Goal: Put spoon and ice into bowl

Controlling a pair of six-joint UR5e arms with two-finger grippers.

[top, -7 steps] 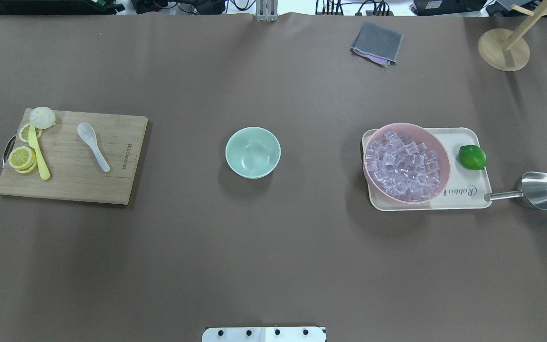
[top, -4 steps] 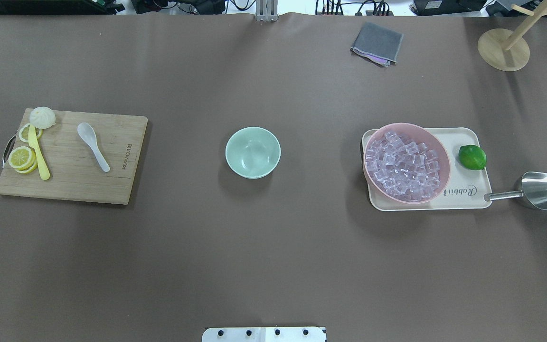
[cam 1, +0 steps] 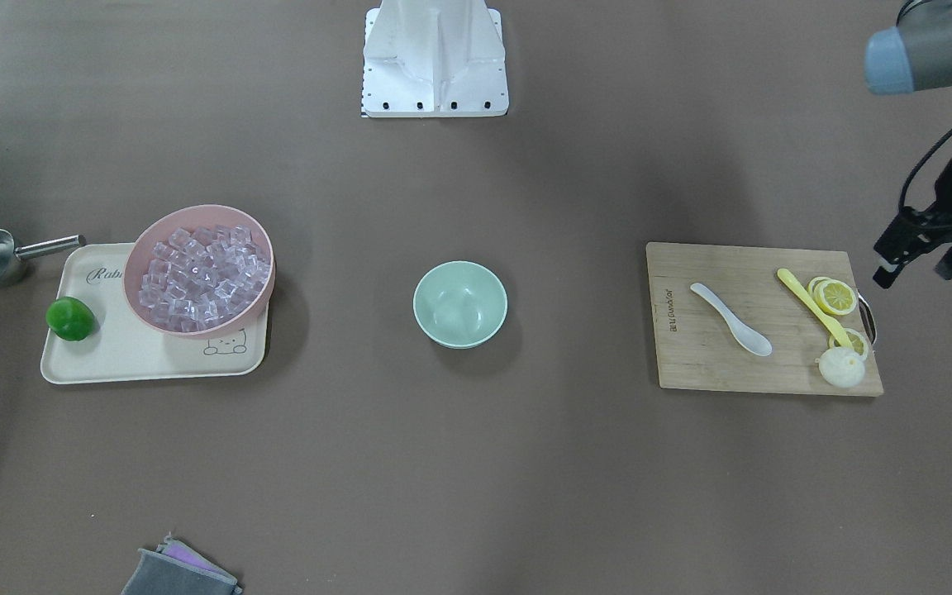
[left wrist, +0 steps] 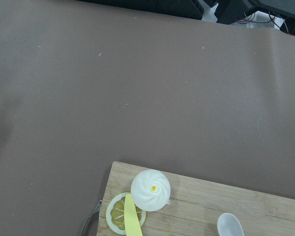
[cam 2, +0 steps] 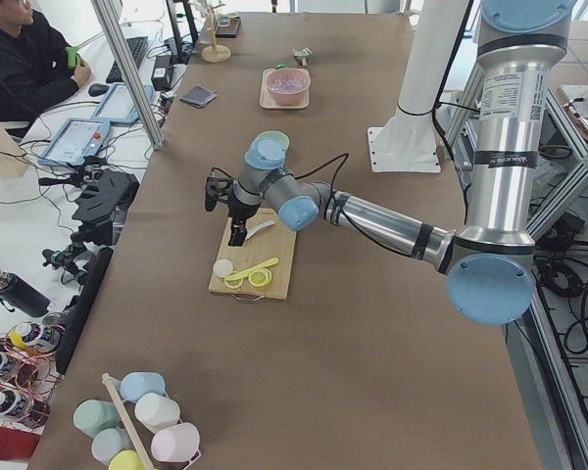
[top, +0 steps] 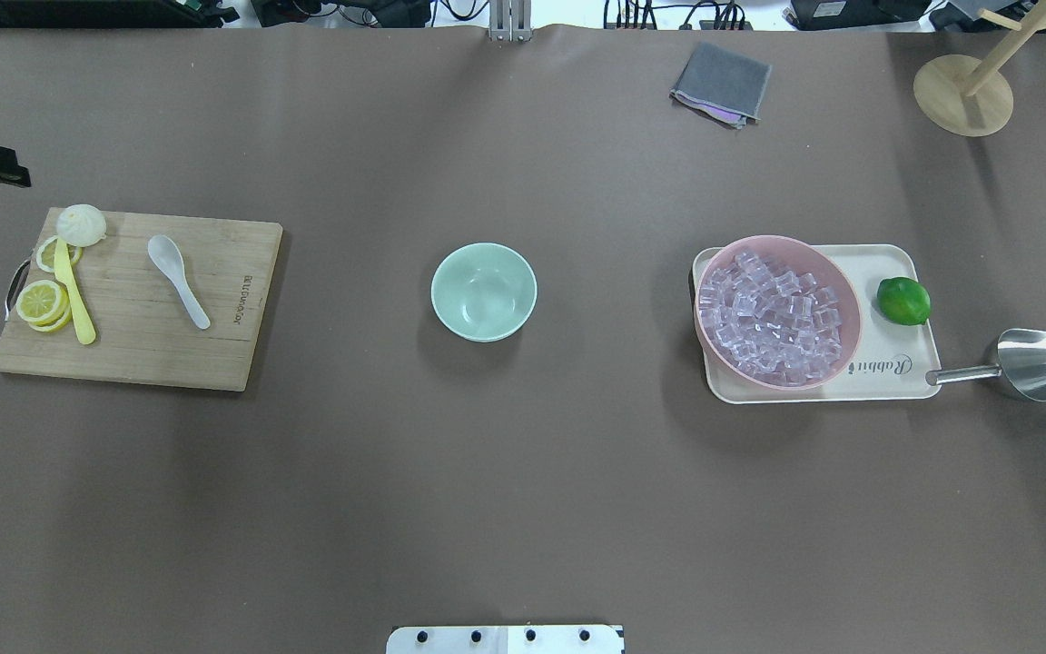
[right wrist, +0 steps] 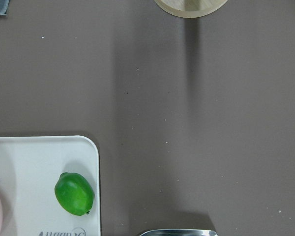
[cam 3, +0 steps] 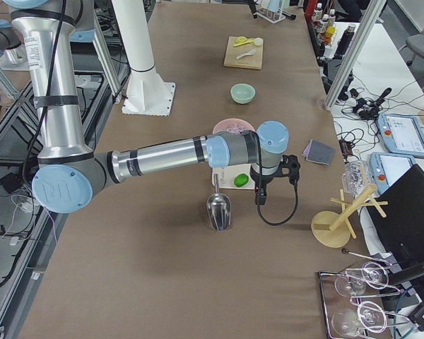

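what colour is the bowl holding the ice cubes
Pale pink round bowl, clearest in the overhead exterior view.

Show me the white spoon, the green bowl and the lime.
white spoon (top: pixel 180 282), overhead view, handle near the scoop
green bowl (top: pixel 455 291), overhead view, inner wall
lime (top: pixel 903 301), overhead view, its middle

Bright, even light; soft shadow under bowl (top: pixel 484 291).

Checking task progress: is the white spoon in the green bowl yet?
No, the spoon lies on the cutting board, and the bowl holds nothing.
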